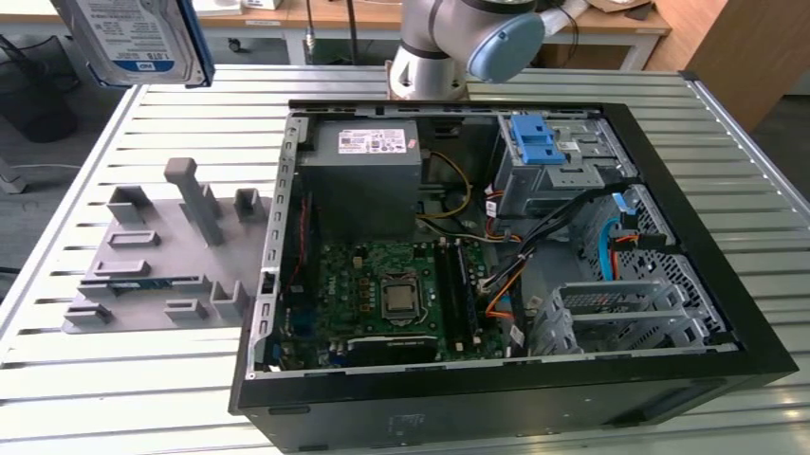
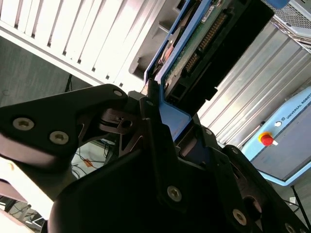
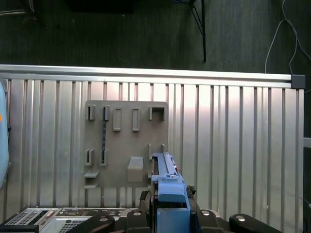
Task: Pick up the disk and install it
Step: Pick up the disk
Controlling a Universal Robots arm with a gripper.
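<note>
1. The gripper [image 2: 177, 124] is gripping the disk [image 2: 214, 39] by its blue bracket rail. In the second wrist view the jaws are pressing on the blue plastic from both sides.
2. The disk is hanging in the air outside the computer case [image 1: 506, 403], high above the side of the case where the grey holder plate [image 1: 165, 256] is lying. It is touching nothing except the gripper. I judge that the carrying step is in hand and the installing is not yet done.
3. The hold is only on a plastic rail, so in my judgement a slow, smooth motion is serving best here. A jerk could be twisting the disk between the jaws.
4. The holder plate is lying flat on the slatted table [image 1: 165, 398], just beside the case wall, on the exterior view's left of the case.
5. Inside the case, the grey cage with the blue latch [image 1: 544, 142] is sitting in the corner nearest the arm [image 1: 443, 38], well apart from the disk. Loose cables [image 1: 595, 213] are lying around it, so the disk should be travelling well above the case wall and these cables.
</note>
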